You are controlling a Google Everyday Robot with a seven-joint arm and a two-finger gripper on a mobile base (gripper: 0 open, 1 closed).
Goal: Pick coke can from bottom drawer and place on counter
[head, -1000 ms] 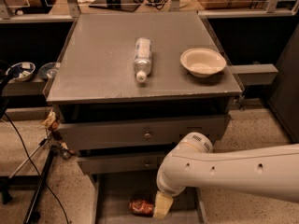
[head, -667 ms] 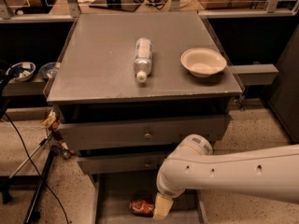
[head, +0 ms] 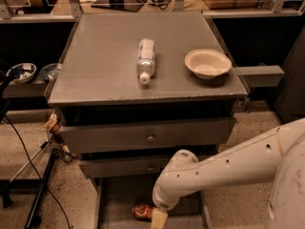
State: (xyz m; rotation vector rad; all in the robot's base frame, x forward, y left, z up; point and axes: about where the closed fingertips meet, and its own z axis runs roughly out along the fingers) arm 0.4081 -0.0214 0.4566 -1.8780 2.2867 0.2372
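Looking down from the front at a grey drawer cabinet. The bottom drawer (head: 116,202) is pulled open at floor level. The coke can (head: 142,211) lies on its side on the drawer's grey floor, near the front, and is the only thing visible in that drawer. The robot's white arm (head: 224,168) comes in from the right and bends down into the drawer. The gripper (head: 158,218) hangs just beside the can's right end, at the bottom edge of the view. Whether it has closed on the can or is loose cannot be told.

The step in hand appears to be taking hold of the can. To do it well, the gripper should straddle the can's round body and close firmly without crushing it. It should then lift straight up, clearing the drawer wall and the two shut knobbed drawers (head: 151,138) above.

On the counter (head: 95,56), a clear plastic bottle (head: 146,60) lies on its side near the middle. A pale bowl (head: 208,63) sits to its right, empty.
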